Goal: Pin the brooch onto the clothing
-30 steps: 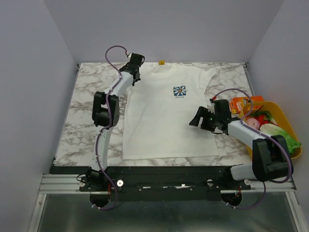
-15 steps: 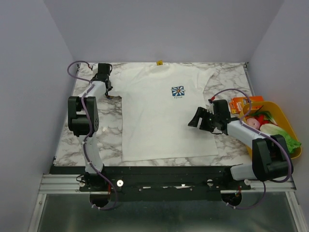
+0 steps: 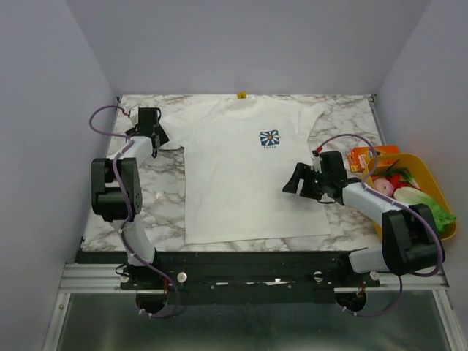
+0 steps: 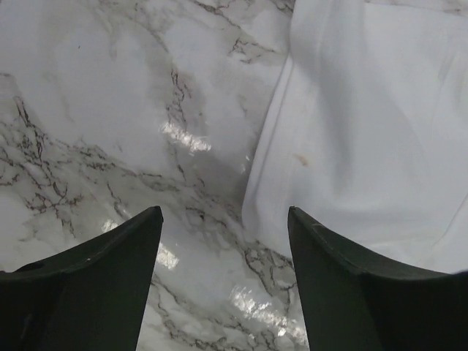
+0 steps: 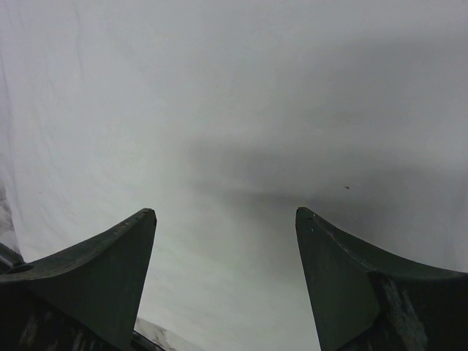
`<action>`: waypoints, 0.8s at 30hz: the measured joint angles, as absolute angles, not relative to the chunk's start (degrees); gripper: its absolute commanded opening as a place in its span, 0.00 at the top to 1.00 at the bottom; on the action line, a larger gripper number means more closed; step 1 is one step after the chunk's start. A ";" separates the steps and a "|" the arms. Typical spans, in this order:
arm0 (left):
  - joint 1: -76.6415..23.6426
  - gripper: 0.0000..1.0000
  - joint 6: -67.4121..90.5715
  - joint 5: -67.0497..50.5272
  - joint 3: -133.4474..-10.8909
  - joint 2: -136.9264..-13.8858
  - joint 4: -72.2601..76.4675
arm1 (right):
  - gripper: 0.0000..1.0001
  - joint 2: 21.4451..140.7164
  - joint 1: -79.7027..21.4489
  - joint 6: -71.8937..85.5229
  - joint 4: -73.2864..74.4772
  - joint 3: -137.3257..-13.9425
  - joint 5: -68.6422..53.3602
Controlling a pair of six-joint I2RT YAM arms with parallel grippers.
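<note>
The clothing [image 3: 248, 183], a white T-shirt with a blue-and-white flower print [image 3: 270, 138], lies flat on the marble table [image 3: 139, 190]. My left gripper [image 3: 155, 139] is open at the tip of the left sleeve. In the left wrist view the left gripper [image 4: 223, 219] hangs over bare marble with the sleeve's edge [image 4: 351, 131] just to its right, and nothing is between the fingers. My right gripper [image 3: 294, 181] is open low over the shirt's right side. The right wrist view shows that gripper [image 5: 225, 216] above plain white cloth [image 5: 241, 110]. The brooch is out of view.
A yellow bowl [image 3: 437, 191] of toy vegetables stands at the table's right edge, with an orange packet [image 3: 363, 156] beside it. A small yellow neck label [image 3: 241, 94] marks the collar at the back. Grey walls close in the table on three sides.
My left arm swung from the shirt's left shoulder out to the left, drawing the sleeve flat, and its jaws opened and let the cloth go. The right arm barely moved.
</note>
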State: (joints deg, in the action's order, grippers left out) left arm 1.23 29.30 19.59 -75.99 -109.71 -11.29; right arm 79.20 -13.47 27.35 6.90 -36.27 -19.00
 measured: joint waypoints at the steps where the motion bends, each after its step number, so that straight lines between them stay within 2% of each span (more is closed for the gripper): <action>1: 1.23 0.25 29.61 19.00 -73.43 -107.74 -10.61 | 0.15 79.18 -13.58 27.35 6.90 -36.27 -19.00; 4: 1.23 0.31 30.22 17.47 -67.70 -103.42 -9.19 | 0.15 79.11 -13.89 27.35 6.92 -36.27 -19.03; 6: 1.21 0.42 30.70 16.58 -64.62 -101.51 -8.16 | 0.15 79.11 -13.96 27.35 6.92 -36.27 -19.03; 9: 1.23 0.45 31.42 14.39 -59.42 -99.55 -6.33 | 0.15 79.11 -14.22 27.35 6.92 -36.27 -19.03; 14: 0.89 0.41 31.46 11.44 -57.49 -99.59 -8.12 | 0.15 79.11 -14.26 27.35 6.92 -36.27 -19.00; 18: 0.40 0.36 30.61 10.70 -64.29 -103.48 -11.03 | 0.15 79.11 -14.26 27.35 6.90 -36.27 -19.00; 24: -0.27 0.34 29.67 10.33 -71.70 -110.43 -15.05 | 0.15 79.11 -14.28 27.35 6.92 -36.27 -19.00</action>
